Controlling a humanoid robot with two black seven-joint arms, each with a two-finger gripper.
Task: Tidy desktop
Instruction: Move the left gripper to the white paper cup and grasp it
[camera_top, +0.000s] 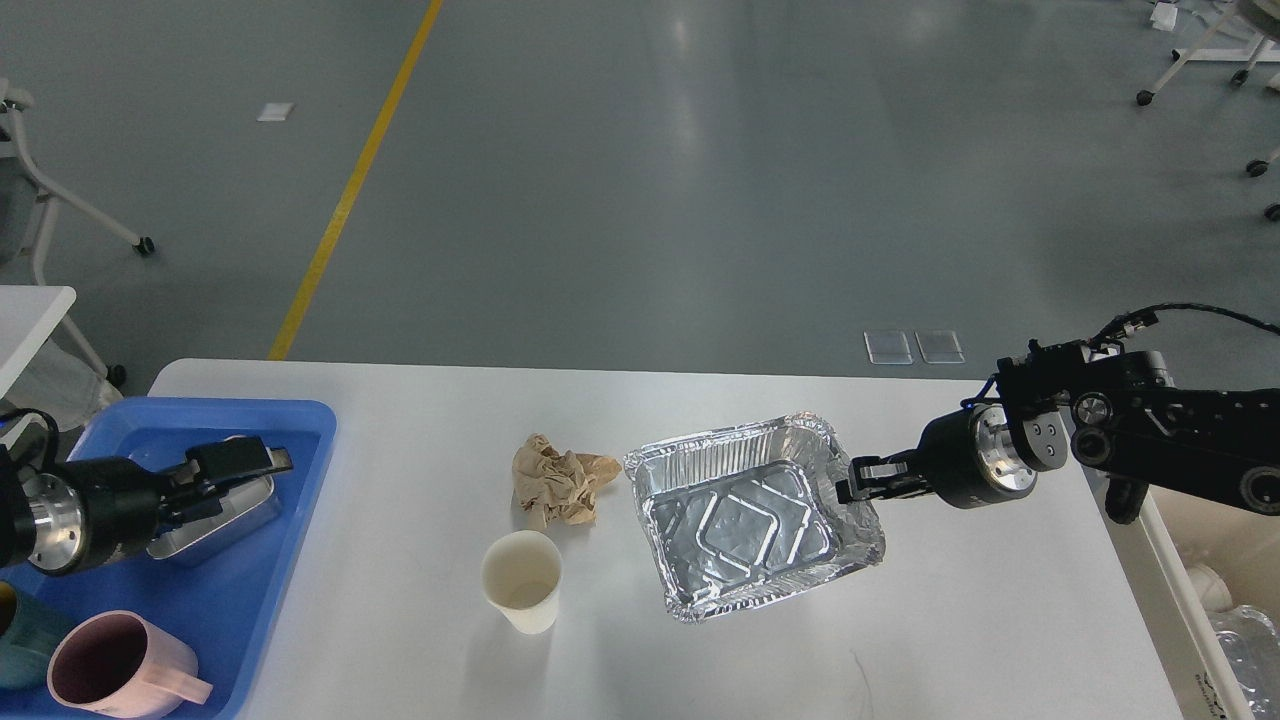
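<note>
The white desktop (980, 610) carries a silver foil tray (745, 525), a crumpled brown paper (555, 483) to its left and a white paper cup (522, 580) in front of the paper. My right gripper (852, 484) is shut on the foil tray's right rim. My left gripper (245, 470) hovers over a steel container (225, 515) inside the blue plastic tray (300, 425) at the left. Its fingers stand apart and hold nothing. The container is partly hidden by that gripper.
A pink mug (110, 665) and a teal cup (18, 640) sit in the blue tray's near end. A white bin (1225, 610) with discarded items stands past the desktop's right edge. A small white table corner (30, 310) is at the far left.
</note>
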